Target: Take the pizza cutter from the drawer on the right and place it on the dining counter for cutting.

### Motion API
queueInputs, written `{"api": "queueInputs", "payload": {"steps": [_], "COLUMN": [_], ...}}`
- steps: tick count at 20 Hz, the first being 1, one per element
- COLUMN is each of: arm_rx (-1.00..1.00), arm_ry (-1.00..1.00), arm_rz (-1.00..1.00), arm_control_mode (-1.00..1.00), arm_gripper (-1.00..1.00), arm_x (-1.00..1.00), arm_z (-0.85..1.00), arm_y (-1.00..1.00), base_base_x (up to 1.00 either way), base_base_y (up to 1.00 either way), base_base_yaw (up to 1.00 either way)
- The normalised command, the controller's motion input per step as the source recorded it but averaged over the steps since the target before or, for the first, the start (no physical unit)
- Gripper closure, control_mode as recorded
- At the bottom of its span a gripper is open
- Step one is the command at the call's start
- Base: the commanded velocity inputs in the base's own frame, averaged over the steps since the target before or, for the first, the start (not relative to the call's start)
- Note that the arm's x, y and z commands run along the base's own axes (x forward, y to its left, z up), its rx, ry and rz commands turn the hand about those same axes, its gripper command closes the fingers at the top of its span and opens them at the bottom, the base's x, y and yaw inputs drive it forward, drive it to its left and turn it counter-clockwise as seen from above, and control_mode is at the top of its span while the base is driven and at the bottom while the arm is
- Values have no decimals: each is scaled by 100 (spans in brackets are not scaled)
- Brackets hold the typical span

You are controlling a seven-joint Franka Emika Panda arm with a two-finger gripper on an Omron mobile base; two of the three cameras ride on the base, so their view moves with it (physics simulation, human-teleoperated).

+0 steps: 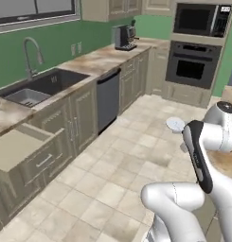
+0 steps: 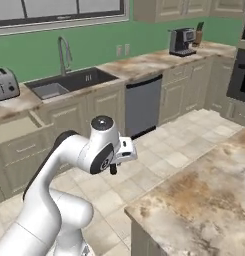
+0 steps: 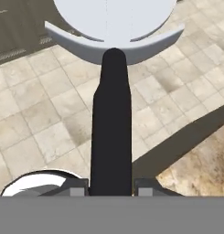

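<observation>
Black-handled pizza cutter [image 3: 111,114] rides pinched in the gripper [image 3: 111,185], its pale wheel pointing to twelve o'clock over the tiled floor [image 3: 40,123]. With the dining counter [image 2: 204,200] edging in at four o'clock, the sound move looks to be swinging fully over the stone, lowering flat, then letting go

Pizza cutter [image 3: 112,91] in the claw [image 3: 111,186], above floor beside dining counter [image 2: 204,200].

2 rear base views, 1 close hand view
</observation>
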Motion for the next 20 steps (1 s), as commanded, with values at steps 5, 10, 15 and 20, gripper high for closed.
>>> {"api": "queueInputs", "payload": {"steps": [5,10,15,20], "arm_rx": [0,0,0,0], "arm_ry": [0,0,0,0], "arm_rz": [0,0,0,0], "arm_control_mode": [100,100,100,100], "arm_gripper": [100,100,100,100], "arm_x": [0,0,0,0], "arm_z": [0,0,0,0], "arm_y": [0,0,0,0], "base_base_x": [0,-29,-98,-76], "base_base_y": [11,0,-5,19], "base_base_yaw": [-94,-76,-49,-46]}}
